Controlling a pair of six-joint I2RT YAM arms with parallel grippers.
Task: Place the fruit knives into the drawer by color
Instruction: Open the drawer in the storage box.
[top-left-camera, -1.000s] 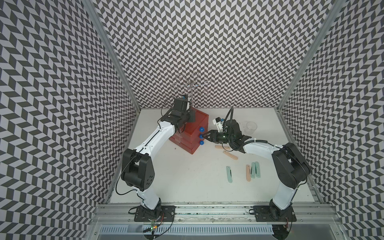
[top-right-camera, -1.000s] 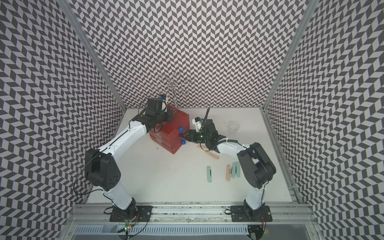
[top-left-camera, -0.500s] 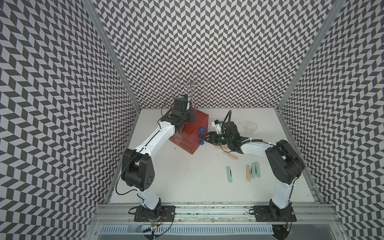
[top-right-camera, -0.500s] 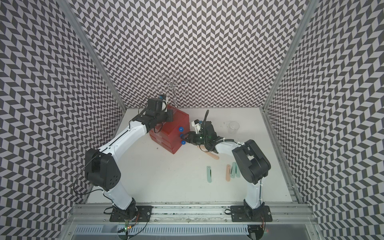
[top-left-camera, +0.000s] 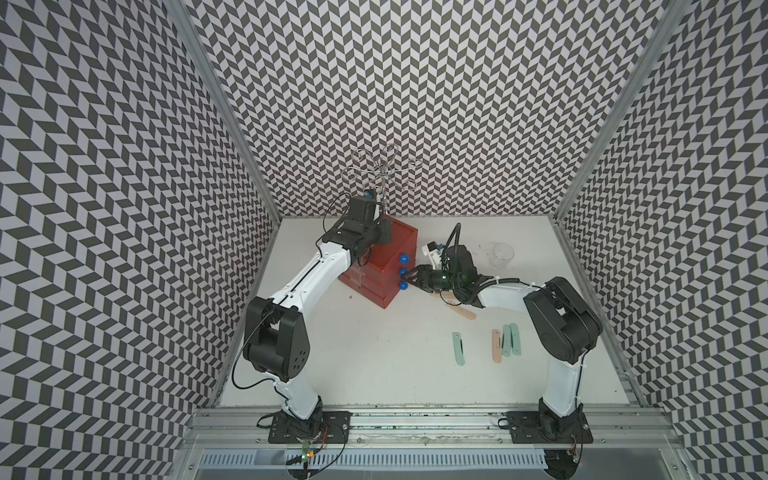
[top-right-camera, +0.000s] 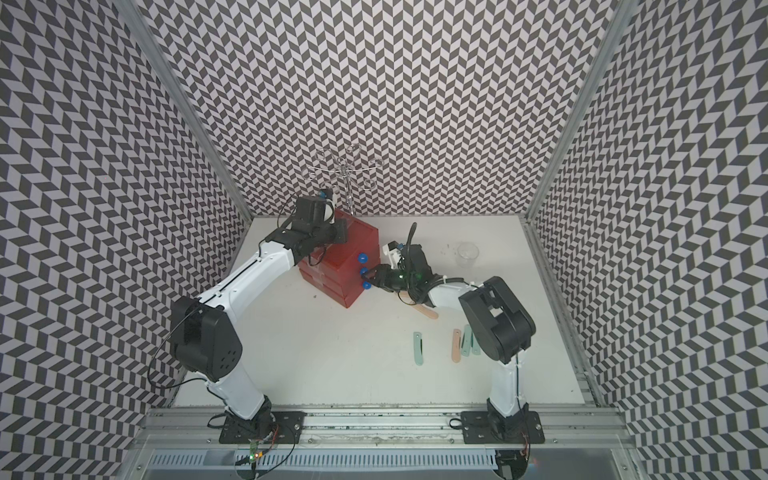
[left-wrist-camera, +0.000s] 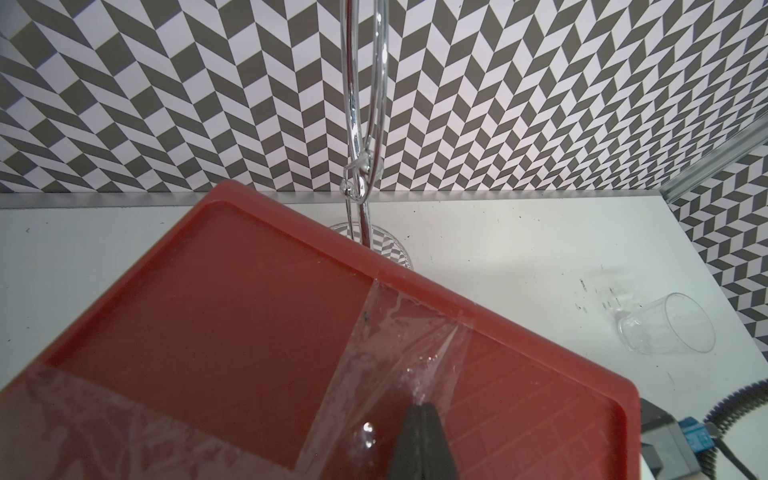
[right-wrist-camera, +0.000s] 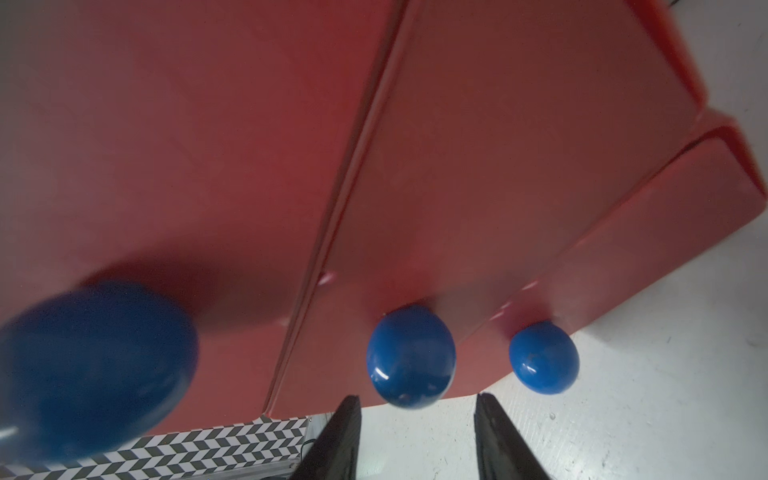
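Facing mid knob (right-wrist-camera: 410, 357) of drawer (right-wrist-camera: 519, 166), R gripper (right-wrist-camera: 416, 401) jaws apart.

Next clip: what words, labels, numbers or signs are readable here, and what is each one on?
No text can be read in any view.
On the drawer: plain red with clear tape, no print.
On the knobs: plain blue, no marks.
By the cup: a few dark specks on the table, too small to read as text.
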